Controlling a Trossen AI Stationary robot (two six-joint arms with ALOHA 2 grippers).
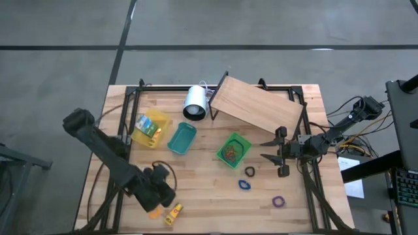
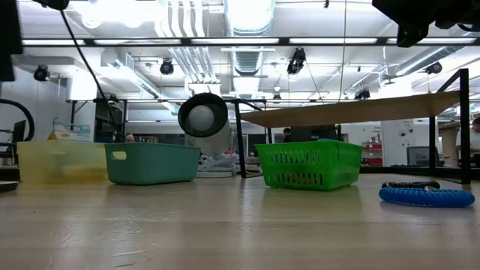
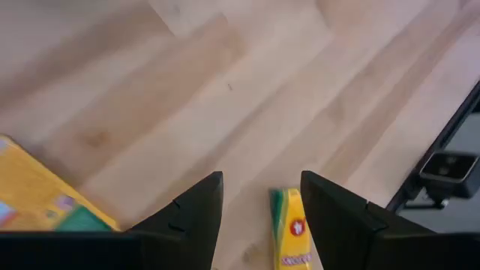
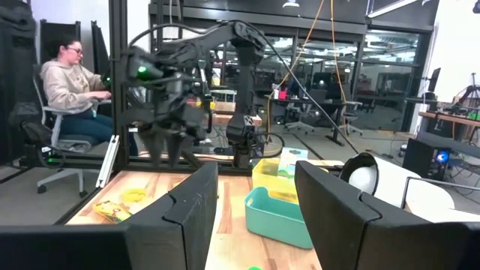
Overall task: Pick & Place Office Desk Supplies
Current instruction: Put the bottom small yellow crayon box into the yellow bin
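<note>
My left gripper point(image 3: 262, 202) stands open near the table's front left point(image 1: 159, 199), pointing steeply down. A small yellow box point(image 3: 289, 232), also point(image 1: 173, 214), lies flat on the wood and shows between its fingers, apart from them. A small orange item point(image 3: 34, 199) lies beside it. A dark rubber band point(image 1: 249, 172), a blue one point(image 1: 244, 185) and a purple one point(image 1: 279, 202) lie loose on the table. My right gripper point(image 1: 273, 149) waits open and level at the table's right, above the wood.
A yellow bin point(image 1: 150, 127) holding a green-and-white packet, a teal bin point(image 1: 181, 138) and a green basket point(image 1: 233, 150) with rubber bands stand mid-table. A white cylinder point(image 1: 194, 102) and a slanted wooden board point(image 1: 258, 104) are at the back. A person sits beyond the table point(image 4: 71, 82).
</note>
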